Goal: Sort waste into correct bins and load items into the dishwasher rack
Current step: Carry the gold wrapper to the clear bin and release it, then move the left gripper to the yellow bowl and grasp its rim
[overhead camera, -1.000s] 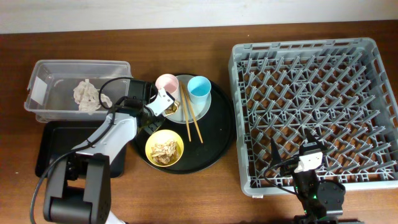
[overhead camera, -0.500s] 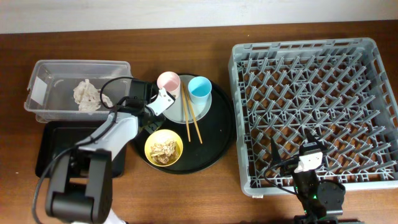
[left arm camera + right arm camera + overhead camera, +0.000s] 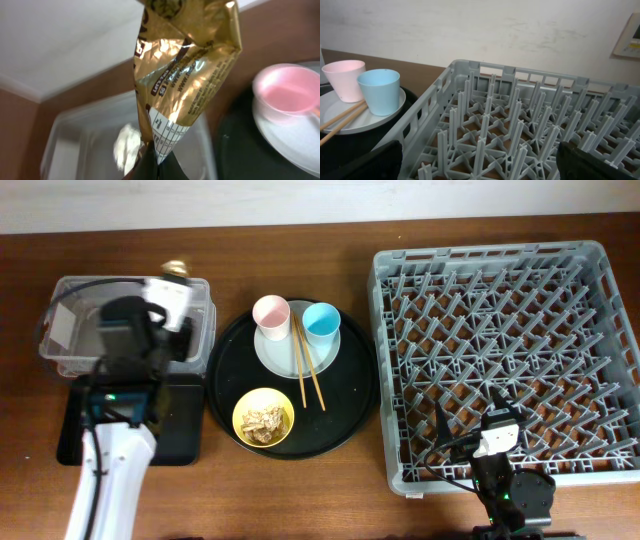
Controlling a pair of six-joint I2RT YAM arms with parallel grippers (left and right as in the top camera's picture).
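Observation:
My left gripper [image 3: 172, 282] is shut on the crinkled gold-brown wrapper [image 3: 176, 268] and holds it over the clear tub [image 3: 58, 348]. In the left wrist view the wrapper [image 3: 187, 75] hangs from the closed jaws [image 3: 152, 165] above the tub [image 3: 70, 135] and the white tissue [image 3: 127, 145] inside it. The pink cup [image 3: 270, 312], light-blue cup [image 3: 320, 320] and chopsticks [image 3: 308, 375] sit on the pale plate [image 3: 280, 355]. The yellow bowl [image 3: 264, 418] holds food scraps. My right gripper [image 3: 472, 412] is open and empty over the grey rack [image 3: 510, 290].
The plate and bowl stand on a large round black tray [image 3: 350, 415]. The shallow black rectangular tray [image 3: 70, 430] lies in front of the tub, partly under my left arm. The right wrist view shows rack pegs [image 3: 520, 125], both cups [image 3: 379, 87] and the plate [image 3: 367, 120].
My left gripper has lifted the gold wrapper off the plate and swung left with it to above the clear tub. The right arm has not moved.

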